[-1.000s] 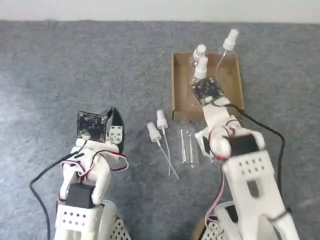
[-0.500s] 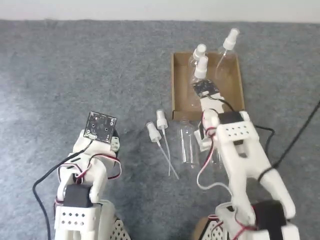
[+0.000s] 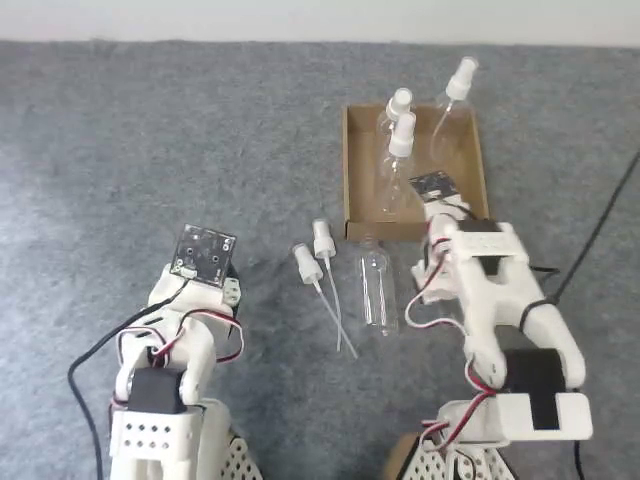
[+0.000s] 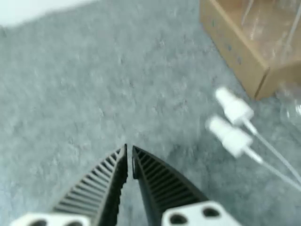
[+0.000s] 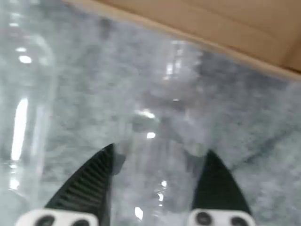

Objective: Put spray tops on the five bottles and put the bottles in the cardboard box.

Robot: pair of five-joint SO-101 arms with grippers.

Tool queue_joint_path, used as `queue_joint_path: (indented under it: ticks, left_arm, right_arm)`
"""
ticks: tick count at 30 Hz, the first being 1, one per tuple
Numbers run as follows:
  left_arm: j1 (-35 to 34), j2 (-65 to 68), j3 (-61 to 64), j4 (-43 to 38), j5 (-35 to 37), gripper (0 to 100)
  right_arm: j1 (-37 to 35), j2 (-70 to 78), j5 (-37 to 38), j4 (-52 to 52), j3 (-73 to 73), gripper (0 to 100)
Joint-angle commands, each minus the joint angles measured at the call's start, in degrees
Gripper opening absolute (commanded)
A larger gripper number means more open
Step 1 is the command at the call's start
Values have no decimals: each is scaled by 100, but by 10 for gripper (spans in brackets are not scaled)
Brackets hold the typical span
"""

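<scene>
Right wrist view: right gripper (image 5: 159, 151), jaws closing, straddles the bottle (image 5: 155, 188) six o'clock from the cardboard box (image 5: 211, 28); centre it, close gently.

Robotics lab, prob. — 2 wired arms (image 3: 165, 350) on grey carpet (image 3: 120, 130).

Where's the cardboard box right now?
In the high view the cardboard box sits just right of the table's centre, just beyond the right gripper, with two loose spray tops and an uncapped bottle by its near left corner.

Soft even light; glints on clear bottle (image 5: 155, 155)
</scene>
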Motion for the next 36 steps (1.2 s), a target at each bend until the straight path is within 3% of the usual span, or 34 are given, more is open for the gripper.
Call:
queue_joint_path:
  ticks: [1, 9, 14, 18, 27, 36]
  left_arm:
    - [18, 607, -1191, 378, -44, 13]
    - [668, 4396, -4365, 1477, 9, 13]
    - [809, 6312, -5490, 1415, 941, 16]
    - [888, 7446, -5692, 914, 1820, 96]
    - [1574, 8659, -5675, 484, 2980, 288]
    - [1275, 8668, -4980, -132, 3121, 271]
  right_arm:
    - [743, -242, 826, 198, -264, 8]
    - [2554, -804, 2620, 435, -290, 6]
    - [3556, -822, 3560, 391, -290, 6]
    - [4057, -743, 4097, 321, -290, 6]
    - [4347, -347, 4149, -259, -290, 6]
    - [4356, -259, 4158, -259, -290, 6]
